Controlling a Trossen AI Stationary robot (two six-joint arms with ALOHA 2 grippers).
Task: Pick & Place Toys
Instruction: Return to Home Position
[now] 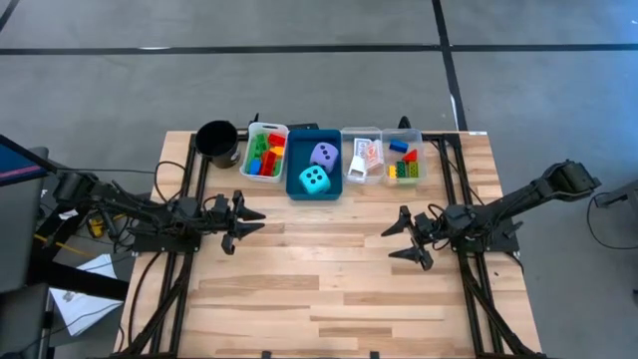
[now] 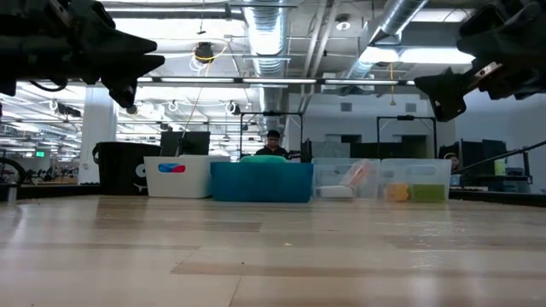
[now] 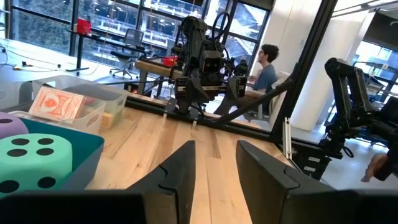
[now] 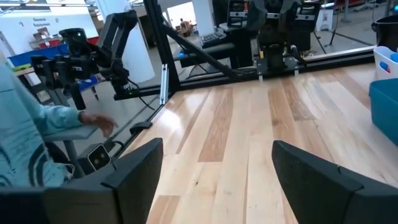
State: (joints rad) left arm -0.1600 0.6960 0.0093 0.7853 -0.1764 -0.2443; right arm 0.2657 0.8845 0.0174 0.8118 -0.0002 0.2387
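Toys (image 1: 314, 179) lie in trays (image 1: 314, 197), well apart from left gripper (image 1: 257, 222) and right gripper (image 1: 391, 242), jaws parted.

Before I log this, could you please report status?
Left gripper, right gripper open, empty. Cyan die, lavender die in blue tray; bricks binned. Nothing in the way.

Both arms read matt black on my feed.

Left arm (image 1: 150, 211), left of frame in the high view: slim jointed links, with loose black cables (image 1: 112, 231) looping beside them.

Right arm (image 1: 518, 199), right of frame: a thicker boxy link that narrows toward the wrist.

Left gripper (image 1: 257, 220) and right gripper (image 1: 391, 242): two pointed dark fingers each.

Left wrist view, bottom of frame: fingers (image 3: 180, 174) are flat, angular black plastic with stepped inner edges.

Right wrist view: fingers (image 4: 134, 171) are broader and smooth-faced.
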